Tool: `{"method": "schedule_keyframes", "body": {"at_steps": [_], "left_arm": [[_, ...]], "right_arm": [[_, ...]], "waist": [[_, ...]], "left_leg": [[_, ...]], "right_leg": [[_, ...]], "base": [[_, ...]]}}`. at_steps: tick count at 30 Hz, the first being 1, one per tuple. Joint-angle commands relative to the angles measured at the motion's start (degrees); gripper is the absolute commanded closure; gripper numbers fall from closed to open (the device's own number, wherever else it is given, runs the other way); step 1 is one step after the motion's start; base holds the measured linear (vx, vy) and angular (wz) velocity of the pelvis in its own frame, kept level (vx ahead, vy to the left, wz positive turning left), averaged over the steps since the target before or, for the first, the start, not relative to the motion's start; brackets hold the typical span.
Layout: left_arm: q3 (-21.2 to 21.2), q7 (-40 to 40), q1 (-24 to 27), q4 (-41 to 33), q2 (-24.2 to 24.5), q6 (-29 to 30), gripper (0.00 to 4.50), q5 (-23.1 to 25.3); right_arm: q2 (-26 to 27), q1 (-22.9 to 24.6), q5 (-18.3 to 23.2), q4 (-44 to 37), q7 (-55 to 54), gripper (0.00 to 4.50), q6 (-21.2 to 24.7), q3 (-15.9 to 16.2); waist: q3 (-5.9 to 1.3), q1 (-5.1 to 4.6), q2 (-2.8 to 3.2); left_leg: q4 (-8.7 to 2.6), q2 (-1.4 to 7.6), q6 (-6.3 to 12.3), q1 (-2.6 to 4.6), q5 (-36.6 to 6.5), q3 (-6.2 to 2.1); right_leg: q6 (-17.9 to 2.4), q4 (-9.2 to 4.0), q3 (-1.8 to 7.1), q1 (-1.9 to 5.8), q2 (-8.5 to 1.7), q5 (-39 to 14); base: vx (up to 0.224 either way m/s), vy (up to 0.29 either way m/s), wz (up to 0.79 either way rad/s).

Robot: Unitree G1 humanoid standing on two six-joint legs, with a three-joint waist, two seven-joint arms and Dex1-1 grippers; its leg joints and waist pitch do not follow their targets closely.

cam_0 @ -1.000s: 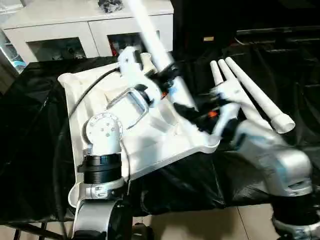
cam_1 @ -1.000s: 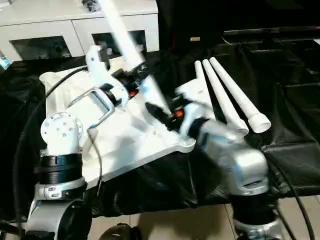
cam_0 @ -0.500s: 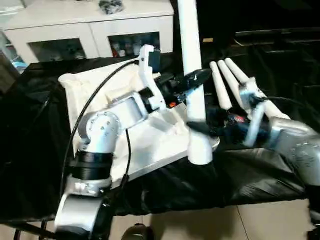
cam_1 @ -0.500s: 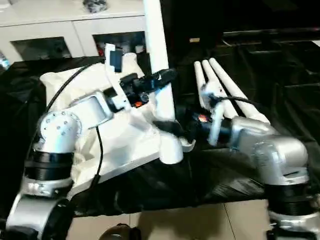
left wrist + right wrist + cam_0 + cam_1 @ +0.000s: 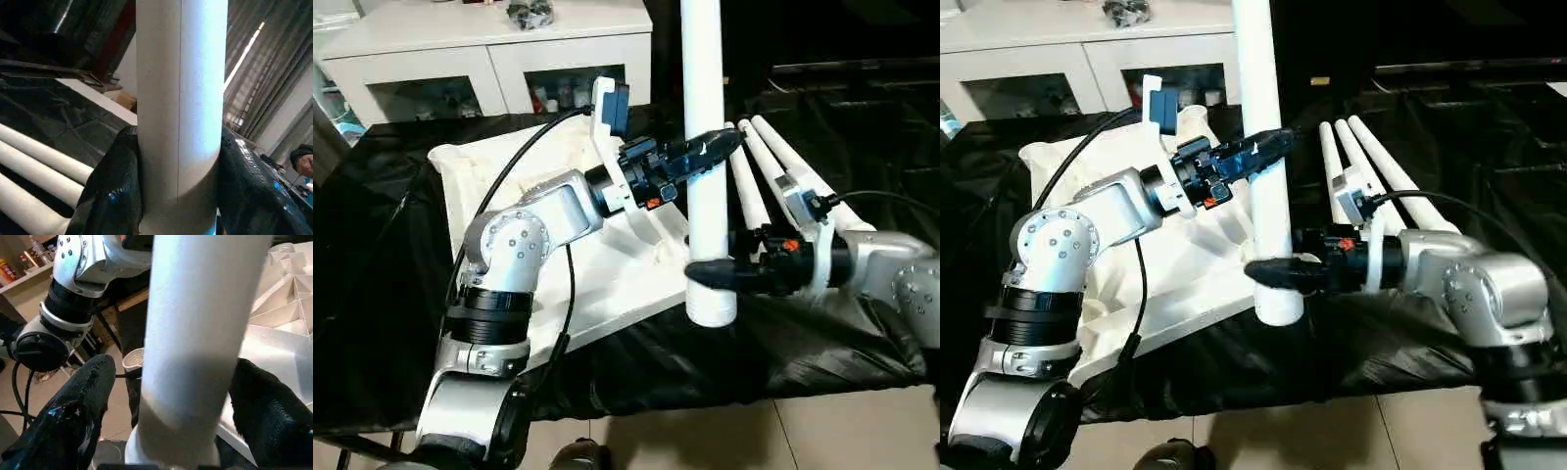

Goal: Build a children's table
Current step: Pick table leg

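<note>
The leg stands upright just off the tabletop near corner, left gripper clamped mid-shaft, right gripper open around it near its wide end. Keep it plumb and line it over the corner socket before pushing down.

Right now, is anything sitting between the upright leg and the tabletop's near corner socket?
Nothing visible does. The leg stands upright, held by the left gripper higher up with the right gripper open around it near its wide end, at the near corner of the tabletop. The socket itself is hidden behind the leg.
</note>
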Motion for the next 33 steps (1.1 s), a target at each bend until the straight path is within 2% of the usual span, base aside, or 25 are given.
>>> {"method": "schedule_keyframes", "body": {"at_steps": [1, 3, 4, 9, 14, 23, 27, 28, 29, 31, 33], "left_arm": [[-0.7, -1.2, -0.9, -0.8, 0.6, 0.8, 2.7, -0.4], [-1.2, -1.8, -0.8, -1.1, 0.7, 1.3, 2.7, -0.6], [-1.6, -2.2, -0.8, -1.2, 0.7, 1.4, 2.7, -0.5], [-2.5, -3.0, -1.0, -0.9, 0.5, 1.5, 2.7, -0.1], [-2.7, -3.7, -1.5, -0.8, 0.1, 1.8, 2.71, 0.0], [-3.1, -4.1, -1.9, -0.4, -0.3, 1.3, 2.71, 0.2], [-3.2, -4.1, -1.9, -0.5, -0.5, 1.3, 2.71, 0.2], [-3.4, -4.3, -1.9, -0.6, -0.5, 1.3, 2.71, 0.2], [-3.5, -4.4, -1.8, -0.7, -0.4, 1.3, 2.71, 0.2], [-3.6, -4.6, -1.8, -0.7, -0.3, 1.3, 2.71, 0.2], [-3.7, -4.7, -1.8, -0.8, -0.2, 1.4, 2.71, 0.2]], "right_arm": [[-0.7, -1.0, -0.9, 0.8, 1.7, 0.64, -0.5, 1.2], [-1.2, -1.2, -1.6, 1.3, 2.8, 0.64, -0.9, 2.1], [-1.3, -1.4, -2.0, 1.6, 3.2, 0.82, -1.1, 2.6], [-1.6, -1.8, -3.1, 2.6, 4.1, 1.1, -2.0, 4.1], [-1.5, -2.0, -3.6, 3.1, 5.3, 1.5, -2.0, 4.7], [-1.3, -1.4, -3.9, 3.1, 6.5, 2.35, -1.8, 5.6], [-0.9, -1.2, -4.4, 3.2, 6.1, 2.56, -2.5, 5.6], [-0.6, -1.1, -4.9, 3.4, 5.5, 2.6, -3.2, 5.5], [-0.4, -1.2, -5.0, 3.8, 5.3, 2.25, -3.0, 5.5], [-0.3, -1.4, -5.0, 4.1, 5.3, 1.91, -2.8, 5.6], [-0.3, -1.4, -5.2, 4.2, 5.3, 1.87, -2.9, 5.6]], "waist": [[-4.63, -0.08, -2.0], [-4.62, -0.16, -2.02], [-4.59, -0.13, -2.06], [-4.47, -0.18, -2.07], [-4.41, -0.19, -1.92], [-4.43, -0.23, -2.06], [-4.42, -0.24, -2.06], [-4.41, -0.24, -2.03], [-4.41, -0.26, -2.04], [-4.42, -0.31, -1.93], [-4.4, -0.28, -1.91]], "left_leg": [[-3.35, 3.84, 3.17, 2.46, -6.0, -1.59], [-3.38, 3.82, 2.94, 2.45, -6.6, -1.61], [-3.37, 3.81, 2.91, 2.44, -6.8, -1.62], [-3.45, 3.85, 2.28, 2.44, -8.1, -1.67], [-3.39, 3.83, 2.2, 2.41, -8.8, -1.7], [-3.45, 3.86, 2.09, 2.43, -9.2, -1.74], [-3.43, 3.85, 2.17, 2.39, -9.0, -1.73], [-3.44, 3.84, 2.15, 2.41, -9.1, -1.73], [-3.46, 3.84, 2.09, 2.37, -9.2, -1.72], [-3.48, 3.87, 1.99, 2.44, -9.4, -1.77], [-3.54, 3.9, 1.89, 2.5, -9.6, -1.77]], "right_leg": [[-12.8, -4.28, 2.48, 2.0, -4.54, -7.6], [-13.0, -4.29, 2.44, 2.02, -4.51, -7.7], [-13.0, -4.3, 2.46, 2.03, -4.54, -7.9], [-12.9, -4.42, 2.52, 2.0, -4.57, -9.6], [-12.7, -4.5, 2.59, 1.97, -4.6, -10.6], [-12.7, -4.47, 2.6, 1.93, -4.57, -10.6], [-12.7, -4.47, 2.6, 1.92, -4.57, -10.8], [-12.7, -4.49, 2.59, 1.85, -4.58, -10.9], [-12.7, -4.5, 2.59, 1.87, -4.6, -11.1], [-12.6, -4.53, 2.58, 1.84, -4.53, -11.1], [-12.6, -4.55, 2.59, 1.83, -4.53, -11.2]], "base": [[0.0, 0.0, 0.0], [0.0, 0.0, 0.0], [0.0, 0.0, 0.0], [0.0, 0.0, 0.0], [0.0, 0.0, 0.0], [0.0, 0.0, 0.0], [0.0, 0.0, 0.0], [0.0, 0.0, 0.0], [0.0, 0.0, 0.0], [0.0, 0.0, 0.0], [0.0, 0.0, 0.0]]}}
